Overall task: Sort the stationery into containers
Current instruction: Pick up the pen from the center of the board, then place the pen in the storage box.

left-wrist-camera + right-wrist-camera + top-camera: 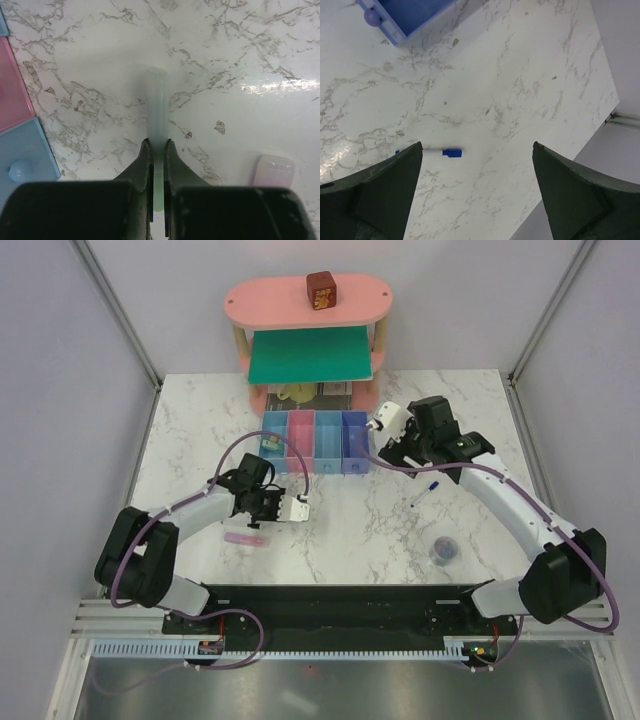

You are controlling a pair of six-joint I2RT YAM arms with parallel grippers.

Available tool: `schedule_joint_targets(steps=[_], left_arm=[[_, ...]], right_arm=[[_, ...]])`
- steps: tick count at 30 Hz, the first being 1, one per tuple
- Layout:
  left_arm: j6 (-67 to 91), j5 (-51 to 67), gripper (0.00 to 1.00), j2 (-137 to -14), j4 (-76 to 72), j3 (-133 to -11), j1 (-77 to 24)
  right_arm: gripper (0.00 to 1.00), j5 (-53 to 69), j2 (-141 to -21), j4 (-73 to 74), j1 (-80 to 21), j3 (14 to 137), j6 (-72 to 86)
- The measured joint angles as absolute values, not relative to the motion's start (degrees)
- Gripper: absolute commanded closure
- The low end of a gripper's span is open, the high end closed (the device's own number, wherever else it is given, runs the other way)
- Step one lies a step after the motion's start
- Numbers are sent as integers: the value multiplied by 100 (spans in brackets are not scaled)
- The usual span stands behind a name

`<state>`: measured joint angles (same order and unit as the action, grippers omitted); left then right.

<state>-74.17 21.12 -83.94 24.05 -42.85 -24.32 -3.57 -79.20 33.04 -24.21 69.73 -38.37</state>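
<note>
My left gripper is shut on a mint-green marker, which sticks out forward between the fingers, low over the marble. In the top view this gripper is left of centre, in front of the row of four containers. A pink flat stick lies to its right in the wrist view. My right gripper is open and empty, hovering near the violet-blue bin. Below its left finger lies the white pen with blue cap. The purple-grey roll lies at the front right.
A pink and green shelf unit stands behind the bins with a dark red cube on top. Pink and light blue bins are at the left wrist view's left edge. The table's right edge is close to my right gripper.
</note>
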Motion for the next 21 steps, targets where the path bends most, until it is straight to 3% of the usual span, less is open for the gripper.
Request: schedule_joint_targets(steps=[6,12,21], left_arm=[[-6877,2091,98,-8023,2580,-4661,-2462],[-5892,1774,98,-8103,2510,-6064,-2488],[-4381,375,98,-10261,2300,-8676,-2648]], right_arm=[[2,-270,-8051,3350,-1684,6624,-3656],[2,-165,-8591,3339,-1028,6624,-3162],[2,115,-9347,3234,-976,6584,-2342]])
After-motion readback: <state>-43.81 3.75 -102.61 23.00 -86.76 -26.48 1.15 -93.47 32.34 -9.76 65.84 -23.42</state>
